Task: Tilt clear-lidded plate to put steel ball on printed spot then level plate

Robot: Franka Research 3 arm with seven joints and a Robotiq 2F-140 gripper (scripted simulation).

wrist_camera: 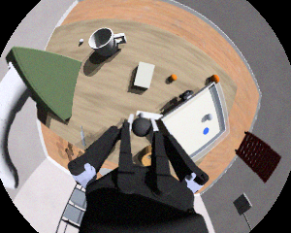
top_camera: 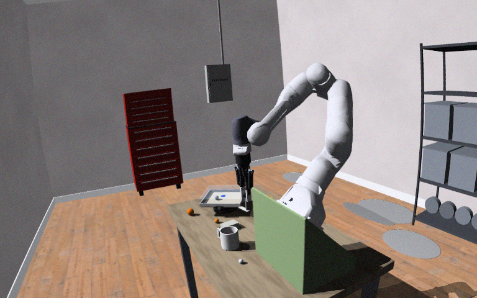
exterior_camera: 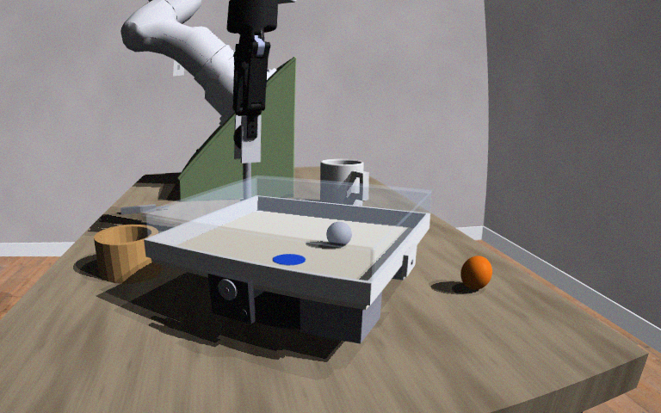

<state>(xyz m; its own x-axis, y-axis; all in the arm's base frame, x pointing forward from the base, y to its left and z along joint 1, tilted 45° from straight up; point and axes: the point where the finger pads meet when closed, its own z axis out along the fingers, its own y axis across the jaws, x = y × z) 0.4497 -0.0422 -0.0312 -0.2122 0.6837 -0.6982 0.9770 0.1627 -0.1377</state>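
The clear-lidded plate [exterior_camera: 293, 245] sits on its pivot base in the middle of the table; it also shows in the top view [top_camera: 222, 197] and in the wrist view [wrist_camera: 196, 123]. The steel ball [exterior_camera: 338, 232] lies on the plate floor, to the right of and behind the blue printed spot [exterior_camera: 288, 259], apart from it. My gripper [exterior_camera: 247, 140] stands upright at the plate's far left edge. It is shut on the plate's upright handle, a thin rod [exterior_camera: 246, 181] with a dark knob [wrist_camera: 141, 126] between the fingers.
A wooden cup [exterior_camera: 119, 250] stands close to the plate's left side. An orange ball [exterior_camera: 476, 272] lies to its right. A grey mug [exterior_camera: 343, 179] and a green panel [exterior_camera: 268, 143] are behind it. A grey block [top_camera: 229, 223], a small orange ball [top_camera: 215, 220] and a small white ball [top_camera: 240, 261] lie on the table.
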